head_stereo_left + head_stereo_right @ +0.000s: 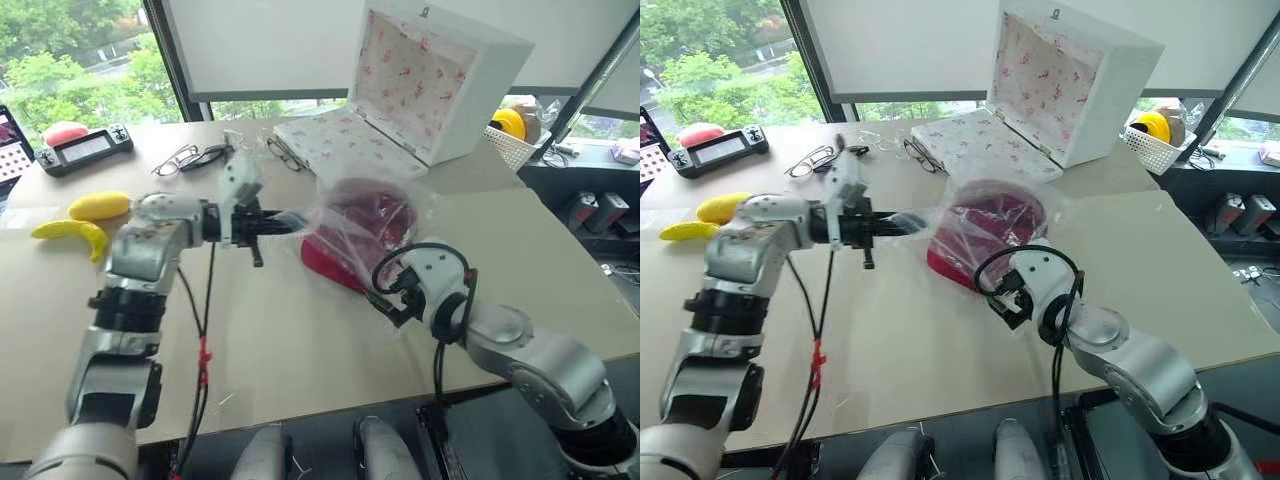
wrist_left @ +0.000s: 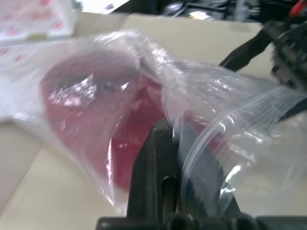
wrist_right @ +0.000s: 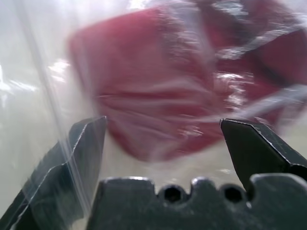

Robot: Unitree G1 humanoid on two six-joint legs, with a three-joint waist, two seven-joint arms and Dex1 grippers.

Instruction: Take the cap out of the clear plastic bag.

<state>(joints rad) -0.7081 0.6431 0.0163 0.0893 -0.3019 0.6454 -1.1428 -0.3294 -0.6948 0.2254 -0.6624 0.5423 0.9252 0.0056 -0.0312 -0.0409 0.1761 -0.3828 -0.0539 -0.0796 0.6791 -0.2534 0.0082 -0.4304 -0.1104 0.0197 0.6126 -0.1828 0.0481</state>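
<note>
The dark red cap (image 1: 362,222) lies on the table inside the clear plastic bag (image 1: 415,215), which crinkles around it. From the cap's left side my left gripper (image 1: 283,222) reaches in level and is shut on the clear plastic bag's edge, pulling the film taut; the left wrist view shows the black fingers (image 2: 160,158) pinching the zip strip. My right gripper (image 1: 388,297) is open at the near side of the cap, by its brim. In the right wrist view its fingers (image 3: 249,143) stand wide apart, with the cap (image 3: 158,100) ahead behind the film.
A white floral-lined box (image 1: 425,85) stands open behind the bag. Two pairs of glasses (image 1: 192,157) lie at the back. A banana (image 1: 72,232), a yellow fruit (image 1: 98,205) and a handheld console (image 1: 85,148) are at the far left. A white basket (image 1: 515,140) sits at the right.
</note>
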